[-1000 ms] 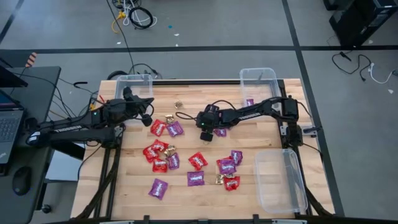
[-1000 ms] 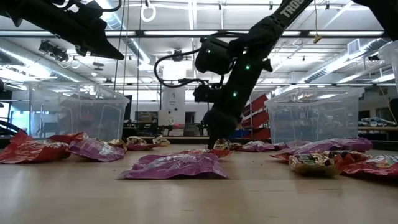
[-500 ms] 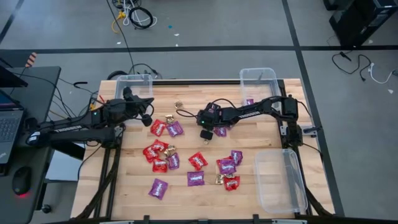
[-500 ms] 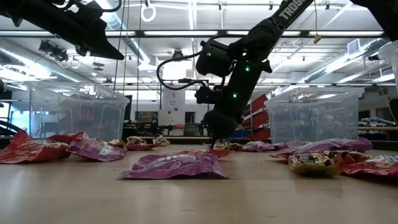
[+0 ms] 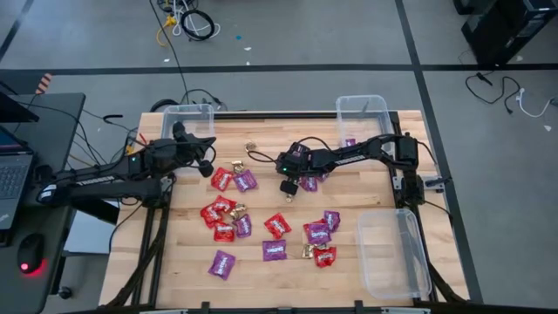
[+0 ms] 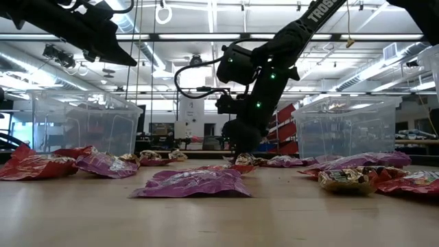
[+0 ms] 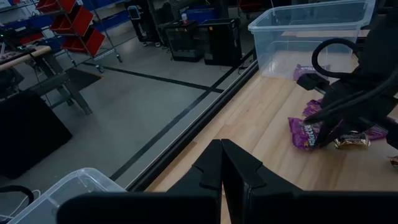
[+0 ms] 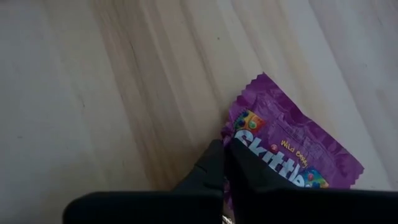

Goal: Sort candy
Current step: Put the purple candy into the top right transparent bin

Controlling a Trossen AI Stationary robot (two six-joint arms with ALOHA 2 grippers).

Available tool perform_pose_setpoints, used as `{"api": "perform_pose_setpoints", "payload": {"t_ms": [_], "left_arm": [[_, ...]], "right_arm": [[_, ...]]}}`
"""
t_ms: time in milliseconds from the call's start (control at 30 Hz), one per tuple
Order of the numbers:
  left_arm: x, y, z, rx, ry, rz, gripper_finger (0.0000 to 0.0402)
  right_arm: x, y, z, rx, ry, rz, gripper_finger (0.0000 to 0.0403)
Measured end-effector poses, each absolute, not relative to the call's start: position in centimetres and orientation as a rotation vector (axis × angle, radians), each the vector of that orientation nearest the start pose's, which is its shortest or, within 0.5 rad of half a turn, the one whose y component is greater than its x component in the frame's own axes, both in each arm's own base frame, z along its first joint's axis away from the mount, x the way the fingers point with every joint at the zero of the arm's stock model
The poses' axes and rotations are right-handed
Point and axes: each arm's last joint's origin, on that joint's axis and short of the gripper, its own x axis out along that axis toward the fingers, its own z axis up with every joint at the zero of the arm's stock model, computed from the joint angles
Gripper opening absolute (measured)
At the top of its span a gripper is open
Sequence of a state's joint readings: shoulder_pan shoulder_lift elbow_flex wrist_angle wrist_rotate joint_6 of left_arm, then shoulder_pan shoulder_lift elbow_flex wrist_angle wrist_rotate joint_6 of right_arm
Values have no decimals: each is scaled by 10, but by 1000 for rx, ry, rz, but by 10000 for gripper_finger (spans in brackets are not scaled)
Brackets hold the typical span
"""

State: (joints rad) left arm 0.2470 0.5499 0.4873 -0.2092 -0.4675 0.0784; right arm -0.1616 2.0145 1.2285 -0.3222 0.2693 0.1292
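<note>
Flat purple packet, crinkled edges, colourful lettering, pinched by right fingers

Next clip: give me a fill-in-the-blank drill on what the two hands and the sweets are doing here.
1. The right hand is shut on the edge of a ______ packet.
2. The left hand is shut and holds ______.
3. The bin at the table's far right corner has one ______ packet inside.
4. Near the held packet lies a small ______ foil sweet.

Missing words: purple; nothing; purple; gold
</note>
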Motion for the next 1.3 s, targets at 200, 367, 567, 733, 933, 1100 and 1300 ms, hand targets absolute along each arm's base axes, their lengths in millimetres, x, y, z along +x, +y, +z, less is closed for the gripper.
{"api": "perform_pose_setpoints", "payload": {"t_ms": [200,367,567,733,933,1100,1300], "left_arm": [[126,45,261,105,304,699,9],[126,45,261,105,303,699,9],[126,45,261,105,304,699,9],[126,45,261,105,304,699,9],[126,45,261,105,304,699,9],[126,45,261,105,304,699,9],[126,45,261,105,304,699,9]], "right_arm": [[383,-69,148,77,1026,-443,1],[378,-69,179,80,938,-453,0],[367,-68,223,87,812,-460,0],[354,-66,257,92,712,-460,0],[334,-67,293,127,596,-476,0],[315,-70,319,139,517,-494,0],[285,-80,342,170,488,-552,0]]}}
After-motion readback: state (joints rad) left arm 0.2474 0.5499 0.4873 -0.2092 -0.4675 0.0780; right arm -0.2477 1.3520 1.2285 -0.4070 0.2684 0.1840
